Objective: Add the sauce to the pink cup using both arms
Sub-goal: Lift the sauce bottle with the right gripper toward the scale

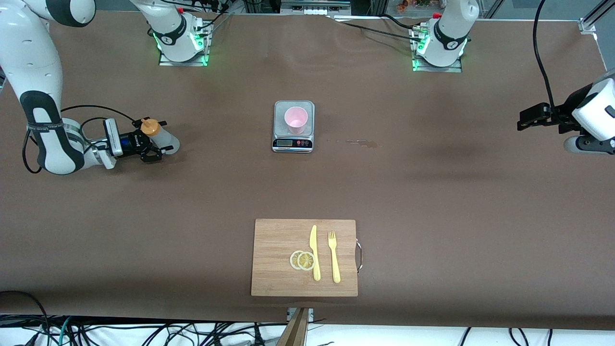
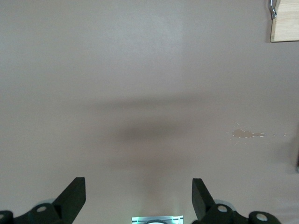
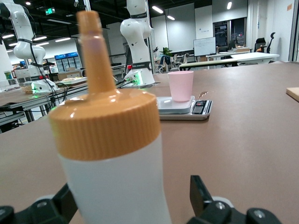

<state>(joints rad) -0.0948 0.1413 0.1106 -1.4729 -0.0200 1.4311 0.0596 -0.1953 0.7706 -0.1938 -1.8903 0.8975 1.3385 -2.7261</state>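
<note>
Right gripper (image 1: pixel 154 142): held low at the right arm's end of the table, its jaws set around the sauce (image 1: pixel 156 134); the jaws are wide open and the pads do not press the bottle.
Sauce: seen upright, orange cap on top, between the right fingers (image 3: pixel 202 193).
Pink cup (image 1: pixel 295 120): placed upright on a kitchen scale (image 1: pixel 293 142) at mid-table.
Cutting board (image 1: pixel 276 269): laid nearer the front camera, with lemon slices (image 1: pixel 302 260), knife (image 1: pixel 314 252) and fork (image 1: pixel 333 256) on it.
Spill (image 1: pixel 358 142): seen beside the scale.
Left gripper (image 1: pixel 528 117): kept waiting over the left arm's end, jaws spread wide and empty.
</note>
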